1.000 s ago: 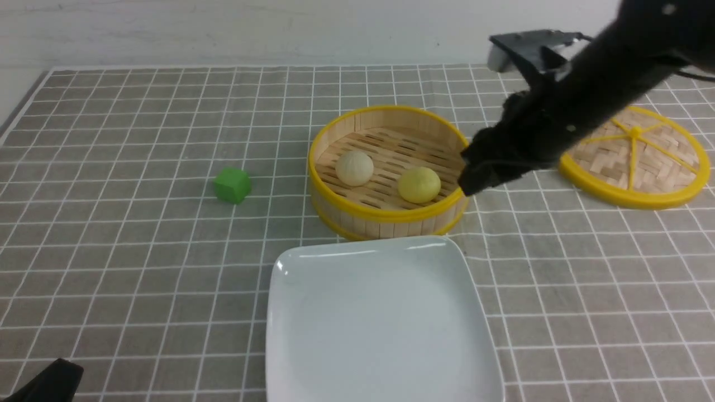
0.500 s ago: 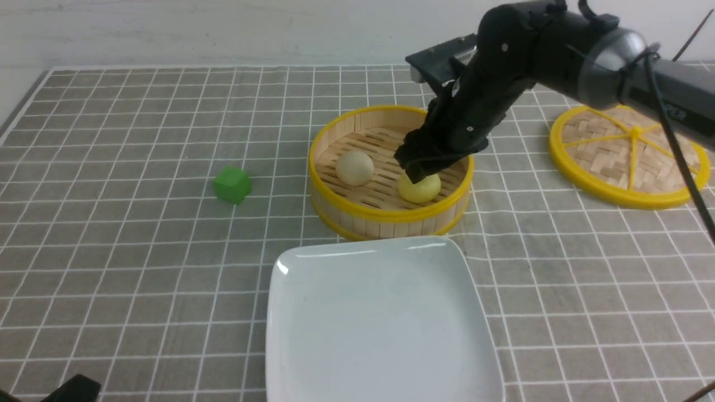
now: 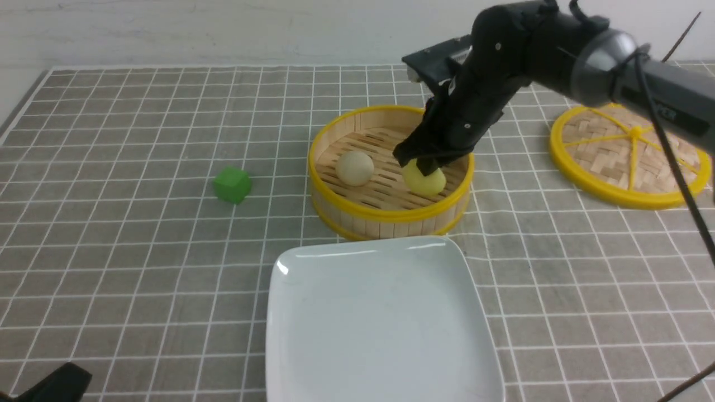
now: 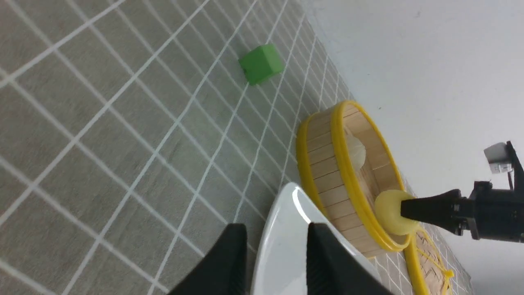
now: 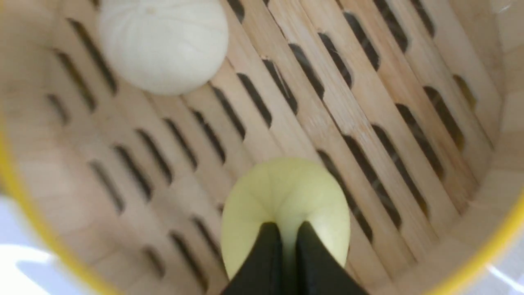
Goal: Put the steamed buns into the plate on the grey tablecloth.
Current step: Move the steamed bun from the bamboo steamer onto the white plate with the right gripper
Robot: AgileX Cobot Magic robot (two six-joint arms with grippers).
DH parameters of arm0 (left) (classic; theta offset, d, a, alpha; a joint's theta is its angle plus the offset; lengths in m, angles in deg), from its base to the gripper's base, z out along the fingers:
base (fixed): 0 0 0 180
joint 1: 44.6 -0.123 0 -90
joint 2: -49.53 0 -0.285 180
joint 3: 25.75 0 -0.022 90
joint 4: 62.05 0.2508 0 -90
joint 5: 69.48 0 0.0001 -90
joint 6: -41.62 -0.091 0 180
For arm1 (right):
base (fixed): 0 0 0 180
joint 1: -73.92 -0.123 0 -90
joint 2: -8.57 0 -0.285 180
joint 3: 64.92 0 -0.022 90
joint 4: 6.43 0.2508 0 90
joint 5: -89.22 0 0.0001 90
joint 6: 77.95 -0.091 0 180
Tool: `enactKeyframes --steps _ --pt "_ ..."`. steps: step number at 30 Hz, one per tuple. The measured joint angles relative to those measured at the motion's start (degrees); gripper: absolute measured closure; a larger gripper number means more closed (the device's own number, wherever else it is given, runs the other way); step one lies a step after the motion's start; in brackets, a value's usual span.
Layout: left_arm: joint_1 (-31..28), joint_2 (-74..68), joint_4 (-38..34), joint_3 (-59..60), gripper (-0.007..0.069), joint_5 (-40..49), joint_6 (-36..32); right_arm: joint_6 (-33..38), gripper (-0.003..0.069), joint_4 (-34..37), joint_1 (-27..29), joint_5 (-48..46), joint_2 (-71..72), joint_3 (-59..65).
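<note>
Plain off-white painted wall (image 3: pixel 223 28), matte finish, runs the full width behind the work table. Faint grey scuffing and a few small dark specks are noted on it. A narrow strip of pale bare table top (image 3: pixel 12 92) shows at the far left corner. Lighting is even and diffuse, and shadows are soft and short. From the left wrist view the wall (image 4: pixel 409 61) reads uniformly white, with two small specks.

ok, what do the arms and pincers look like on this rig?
Right arm: matte black links, a silver-grey joint collar, grey forearm with unreadable lettering, a thin black cable alongside, a camera block at the wrist. Right pincer and left pincer: two black tapered fingers each.
</note>
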Motion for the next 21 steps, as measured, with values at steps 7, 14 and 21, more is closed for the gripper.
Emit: enactKeyframes --steps 7,14,21 --pt "0.0 -6.12 5.16 -8.29 0.0384 10.54 -0.58 -1.32 0.0645 3.77 0.0 -11.31 13.55 0.48" --pt "0.0 -22.12 7.79 -16.72 0.0384 20.65 -5.59 -3.85 0.0638 8.44 -3.64 -11.73 23.73 17.98" --pt "0.0 -39.89 7.52 -25.39 0.0384 25.27 -16.32 -4.48 0.0612 7.92 -12.79 0.91 22.47 37.75"
